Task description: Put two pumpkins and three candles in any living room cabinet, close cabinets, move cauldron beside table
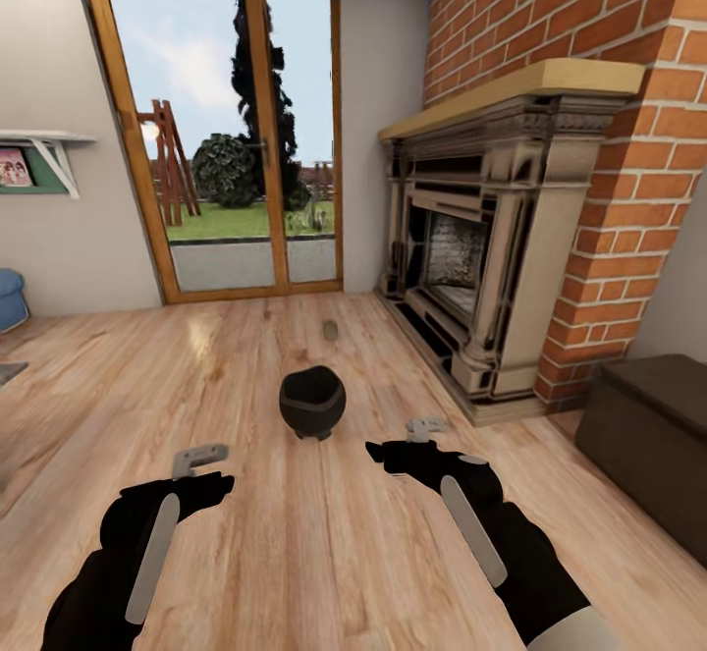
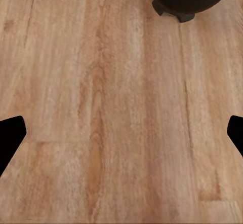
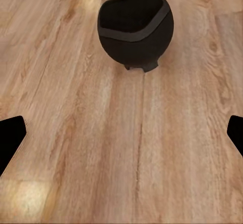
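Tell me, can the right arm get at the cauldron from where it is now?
Probably yes. The cauldron stands on bare floor just ahead of the right gripper, whose jaws are open, and nothing lies between them; it would still need to reach forward a little.

Place: home living room | Signs: brick fireplace (image 1: 471, 268) (with mantel), glass patio door (image 1: 221, 131), wood floor (image 1: 245, 553)

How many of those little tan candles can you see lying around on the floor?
1. A single small tan candle lies on the wood floor, beyond the black cauldron and in front of the glass doors. Others may be out of view elsewhere in the room.
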{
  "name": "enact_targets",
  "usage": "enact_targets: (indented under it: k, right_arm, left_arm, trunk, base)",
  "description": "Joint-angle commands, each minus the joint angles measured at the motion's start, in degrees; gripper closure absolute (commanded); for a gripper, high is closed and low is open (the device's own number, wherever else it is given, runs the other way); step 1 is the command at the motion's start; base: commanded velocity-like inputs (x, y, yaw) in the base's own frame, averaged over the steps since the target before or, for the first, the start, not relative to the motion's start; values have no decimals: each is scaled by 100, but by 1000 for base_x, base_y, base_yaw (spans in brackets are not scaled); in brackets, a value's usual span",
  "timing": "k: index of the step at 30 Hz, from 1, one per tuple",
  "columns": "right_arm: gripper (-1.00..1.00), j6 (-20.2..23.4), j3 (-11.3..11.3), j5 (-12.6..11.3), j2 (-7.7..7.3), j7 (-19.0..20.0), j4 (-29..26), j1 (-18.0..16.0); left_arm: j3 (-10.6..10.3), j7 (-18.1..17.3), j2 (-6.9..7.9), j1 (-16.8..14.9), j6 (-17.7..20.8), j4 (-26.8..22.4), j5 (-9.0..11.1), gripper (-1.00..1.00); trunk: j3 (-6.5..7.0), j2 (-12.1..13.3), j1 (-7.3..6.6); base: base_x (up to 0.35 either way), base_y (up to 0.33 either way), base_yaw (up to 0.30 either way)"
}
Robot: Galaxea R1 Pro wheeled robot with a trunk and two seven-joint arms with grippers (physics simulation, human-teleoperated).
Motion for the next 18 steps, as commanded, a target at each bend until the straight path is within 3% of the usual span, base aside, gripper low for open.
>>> enact_targets:
  k: [1, 10, 18]
  right_arm:
    - [-100, 26, -3, -21, 2, -13, -7, -3]
    - [-100, 19, -12, -22, 7, -17, 2, -3]
    - [-100, 42, -16, -19, 6, -25, 2, -3]
  left_arm:
    - [6, 47, -4, -4, 20, -3, 61, -100]
    - [6, 47, -9, -4, 20, 4, 66, -100]
    - [6, 47, -13, -4, 20, 13, 67, -100]
  trunk:
    - [-6, -2, 2]
    - [-6, -2, 2]
    - [-6, -2, 2]
  base:
    - [321, 104, 285]
    - [325, 73, 271]
    - [335, 4, 40]
